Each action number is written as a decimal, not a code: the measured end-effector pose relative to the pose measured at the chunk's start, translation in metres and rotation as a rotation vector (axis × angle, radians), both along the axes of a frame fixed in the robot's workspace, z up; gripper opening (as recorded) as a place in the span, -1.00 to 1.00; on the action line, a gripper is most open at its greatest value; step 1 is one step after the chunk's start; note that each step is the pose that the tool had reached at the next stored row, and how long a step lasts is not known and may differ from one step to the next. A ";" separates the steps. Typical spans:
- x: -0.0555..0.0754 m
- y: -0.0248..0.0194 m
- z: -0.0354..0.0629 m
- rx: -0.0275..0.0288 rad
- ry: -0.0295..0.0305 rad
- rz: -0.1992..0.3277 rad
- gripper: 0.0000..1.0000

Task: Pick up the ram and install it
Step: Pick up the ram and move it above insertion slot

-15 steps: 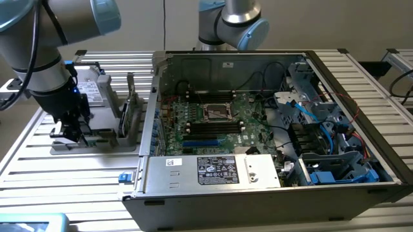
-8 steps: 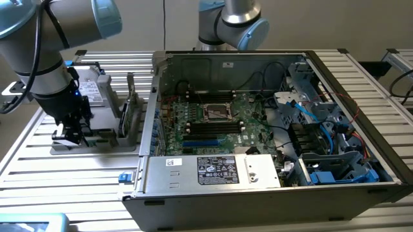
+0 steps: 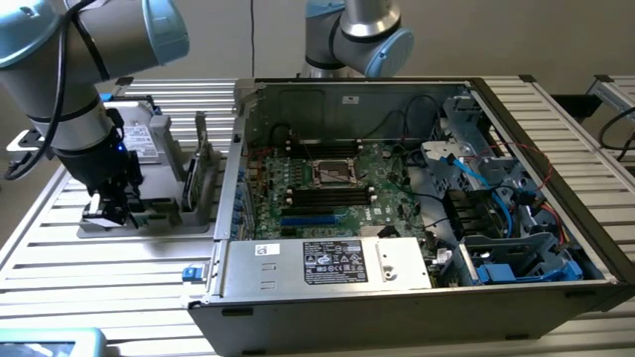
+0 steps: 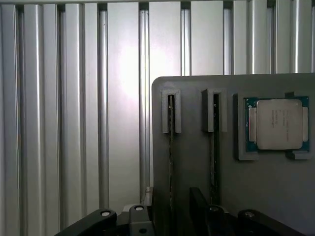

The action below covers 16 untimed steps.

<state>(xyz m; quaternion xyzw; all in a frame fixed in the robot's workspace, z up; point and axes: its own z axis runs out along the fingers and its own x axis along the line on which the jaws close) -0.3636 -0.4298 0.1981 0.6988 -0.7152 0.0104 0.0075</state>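
Two ram sticks stand on edge in slots of a grey holder (image 4: pixel 197 98); the ram (image 4: pixel 170 147) lies nearer my gripper's middle than the other stick (image 4: pixel 215 147). In the exterior view the ram (image 3: pixel 204 175) rises from the holder (image 3: pixel 159 219) left of the open computer case (image 3: pixel 397 297). My gripper (image 3: pixel 107 212) hangs low over the holder's near left end. In the wrist view my gripper (image 4: pixel 172 219) is open, a dark finger (image 4: pixel 198 209) on one side of the ram, nothing gripped. The motherboard (image 3: pixel 337 186) lies inside the case with its long slots (image 3: pixel 328 199).
A square silver processor chip (image 4: pixel 277 123) sits in the holder beside the sticks. A second robot arm (image 3: pixel 358 33) stands behind the case. Cables and blue drive bays (image 3: pixel 496 216) crowd the case's right part. The table (image 3: pixel 100 275) is ribbed aluminium.
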 end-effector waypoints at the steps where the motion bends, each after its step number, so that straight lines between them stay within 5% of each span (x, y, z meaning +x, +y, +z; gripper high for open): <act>1: 0.000 0.0000 -0.0006 -0.0001 0.0000 0.000 -0.19; 8: 0.000 0.0000 0.0066 0.0001 -0.0020 0.000 -0.73; 16: 0.000 0.0000 0.0389 0.0000 -0.0085 0.004 -0.73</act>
